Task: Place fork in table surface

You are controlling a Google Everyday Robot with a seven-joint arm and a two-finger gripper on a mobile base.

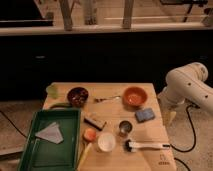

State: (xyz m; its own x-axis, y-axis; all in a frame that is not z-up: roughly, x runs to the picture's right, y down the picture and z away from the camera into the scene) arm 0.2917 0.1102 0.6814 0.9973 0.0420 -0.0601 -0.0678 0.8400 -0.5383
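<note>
The fork (107, 98) is small and silvery. It lies flat on the light tan table surface (112, 111) near the far edge, between a dark bowl (77, 96) and an orange bowl (135, 96). My white arm (187, 87) comes in from the right. My gripper (171, 118) hangs pointing down just beyond the table's right edge, beside a blue sponge (144, 115). It is well apart from the fork and I see nothing in it.
A green tray (30, 150) holding a grey cloth sits at the front left. Also on the table are a brown block (95, 120), a metal cup (124, 127), a white cup (106, 142), an orange-headed yellow-handled utensil (88, 135), a white-handled brush (147, 146), a pale green object (52, 90) and a logo mark (163, 162).
</note>
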